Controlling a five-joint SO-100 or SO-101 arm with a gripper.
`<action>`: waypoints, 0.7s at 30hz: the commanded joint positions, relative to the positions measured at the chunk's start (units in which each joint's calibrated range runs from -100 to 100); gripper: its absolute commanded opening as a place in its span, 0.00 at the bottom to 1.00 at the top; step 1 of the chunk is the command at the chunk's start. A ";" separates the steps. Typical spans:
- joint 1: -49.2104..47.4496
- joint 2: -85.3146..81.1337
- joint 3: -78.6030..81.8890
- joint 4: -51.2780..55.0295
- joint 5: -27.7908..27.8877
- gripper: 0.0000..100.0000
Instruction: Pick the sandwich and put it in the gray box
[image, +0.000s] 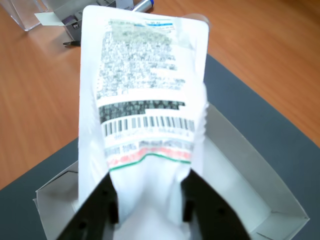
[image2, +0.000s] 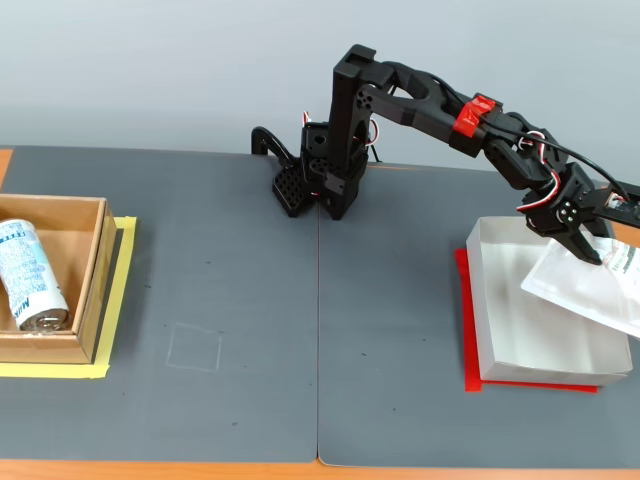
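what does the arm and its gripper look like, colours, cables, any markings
In the fixed view the arm is matte black plastic in blocky segments, with one bright red piece near the forearm. Thin cables in black, red and white loop along the wrist section. The gripper is black with two tapering fingers; in the wrist view they look wedge-shaped and plain. No printed markings can be made out on the arm.

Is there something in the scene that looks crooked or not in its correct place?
Only the sandwich: the gripper holds it tilted above the gray box, and in the fixed view one end sticks out past the box's right wall. Its wrapper is creased near the fingers.
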 joint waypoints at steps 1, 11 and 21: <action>0.18 -0.79 -0.48 -0.49 0.27 0.24; -0.20 -1.81 -0.48 -0.32 0.27 0.32; 2.04 -6.73 -0.02 -0.32 0.27 0.06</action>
